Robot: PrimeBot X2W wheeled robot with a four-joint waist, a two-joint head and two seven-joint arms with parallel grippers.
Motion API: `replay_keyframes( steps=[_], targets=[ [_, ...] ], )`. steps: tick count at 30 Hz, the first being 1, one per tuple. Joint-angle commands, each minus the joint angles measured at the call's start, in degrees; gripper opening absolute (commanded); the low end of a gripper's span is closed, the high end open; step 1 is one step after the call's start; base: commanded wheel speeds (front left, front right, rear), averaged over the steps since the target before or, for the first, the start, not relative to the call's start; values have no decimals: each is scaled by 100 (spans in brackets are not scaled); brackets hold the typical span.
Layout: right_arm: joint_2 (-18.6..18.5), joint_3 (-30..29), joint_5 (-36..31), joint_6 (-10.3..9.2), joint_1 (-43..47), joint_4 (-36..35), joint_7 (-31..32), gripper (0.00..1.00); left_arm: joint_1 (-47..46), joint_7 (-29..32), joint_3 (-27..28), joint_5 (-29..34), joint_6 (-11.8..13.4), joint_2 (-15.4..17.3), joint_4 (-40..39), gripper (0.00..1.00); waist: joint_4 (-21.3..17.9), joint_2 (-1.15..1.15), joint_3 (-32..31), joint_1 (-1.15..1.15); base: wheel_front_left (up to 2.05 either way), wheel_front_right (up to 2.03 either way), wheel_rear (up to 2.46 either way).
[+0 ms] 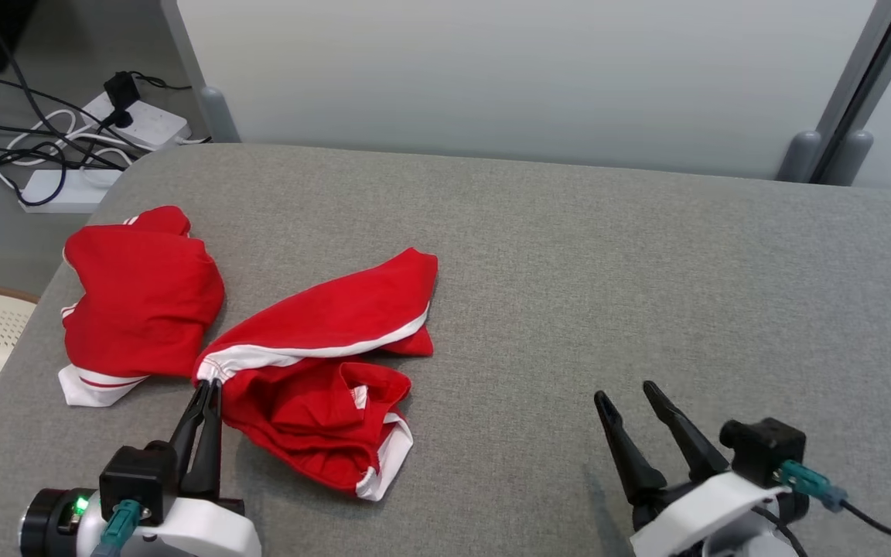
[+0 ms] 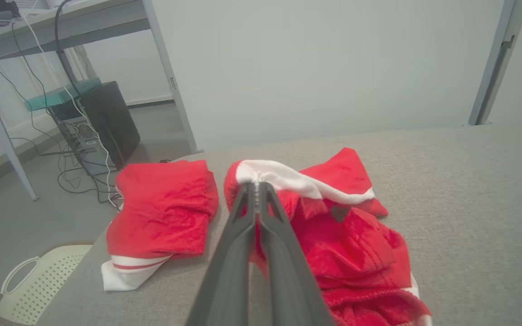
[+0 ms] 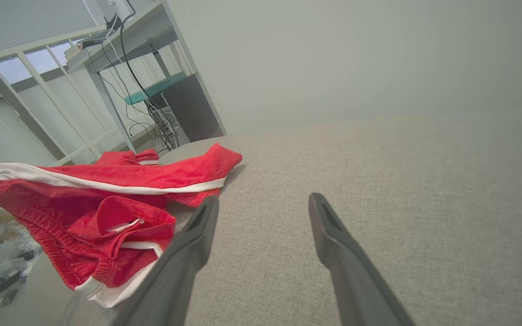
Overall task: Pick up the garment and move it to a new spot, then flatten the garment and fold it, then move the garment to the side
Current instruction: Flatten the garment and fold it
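Head view: left jaws, reaching up from lower left, pinch the white hem of the garment (image 1: 322, 325); right jaws stand wide apart over the table (image 1: 569, 255).

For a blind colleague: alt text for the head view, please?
The left gripper pinches the white-trimmed edge of a crumpled red garment on a grey table; a second red garment lies beside it. The right gripper is open, empty.
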Motion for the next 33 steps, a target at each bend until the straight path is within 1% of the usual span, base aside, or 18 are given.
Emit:
replay_keyframes(
  steps=[1, 3, 5, 9, 12, 14, 16, 18, 21, 22, 23, 24, 26, 28, 30, 33],
  targets=[
    [-57, 254, 91, 9, -373, 11, -78, 100, -189, -68, 281, -80, -2, 88, -183, 0, 71, 0, -5, 0, 0, 0, 0],
    [-62, 402, 181, 9, -590, 203, -78, 100, -246, -121, 257, -131, -151, -50, -242, 0, 145, 0, -36, 0, 0, 0, 0],
    [-39, 440, 253, 9, -691, 266, -78, 100, -381, -172, 251, -184, -355, -227, -264, 0, 152, 0, -61, 0, 0, 0, 0],
    [-58, 392, 281, 9, -633, 236, -78, 100, -953, -215, 108, -23, -789, -507, -77, 0, -87, 0, -121, 0, 0, 0, 0],
    [-81, 128, 188, 9, -488, 120, -78, 100, -1589, -227, -75, 168, -1133, -765, 220, 0, -449, 0, -140, 0, 0, 0, 0],
    [-67, -176, 78, 9, -390, 9, -78, 100, -2020, -232, -188, 262, -1356, -987, 454, 0, -764, 0, -144, 0, 0, 0, 0],
    [-23, -538, -70, 9, -287, -79, -78, 100, -2437, -236, -305, 364, -1570, -1240, 709, 0, -1099, 0, -149, 0, 0, 0, 0],
    [15, -760, -228, 9, -207, -120, -78, 100, -2813, -239, -387, 427, -1780, -1541, 916, 0, -1428, 0, -144, 0, 0, 0, 0],
    [68, -892, -406, 9, -153, -118, -78, 100, -3321, -240, -483, 594, -2103, -2011, 1055, 0, -1895, 0, -125, 0, 0, 0, 0],
    [68, -892, -406, 9, -153, -118, -78, 100, -3321, -240, -483, 594, -2103, -2011, 1055, 0, -1895, 0, -125, 0, 0, 0, 0],
    [84, -899, -440, 9, -147, -111, -78, 100, -3462, -240, -493, 631, -2217, -2176, 1051, 0, -2037, 0, -115, 0, 0, 0, 0],
    [109, -909, -474, 9, -145, -88, -78, 100, -3676, -241, -519, 693, -2421, -2399, 978, 0, -2264, 0, -92, 0, 0, 0, 0],
    [127, -923, -491, 9, -136, -66, -78, 100, -3775, -241, -583, 741, -2547, -2501, 969, 0, -2413, 0, -65, 0, 0, 0, 0],
    [134, -947, -487, 9, -110, -68, -78, 100, -3679, -241, -667, 727, -2605, -2520, 1105, 0, -2469, 0, -40, 0, 0, 0, 0],
    [112, -1023, -485, 9, -38, -89, -78, 100, -3443, -230, -726, 685, -2616, -2436, 1327, 0, -2420, 0, 31, 0, 0, 0, 0],
    [36, -1077, -487, 9, 99, -153, -78, 100, -3009, -233, -690, 665, -2506, -2187, 1675, 0, -2245, 0, 176, 0, 0, 0, 0]
  ],
)
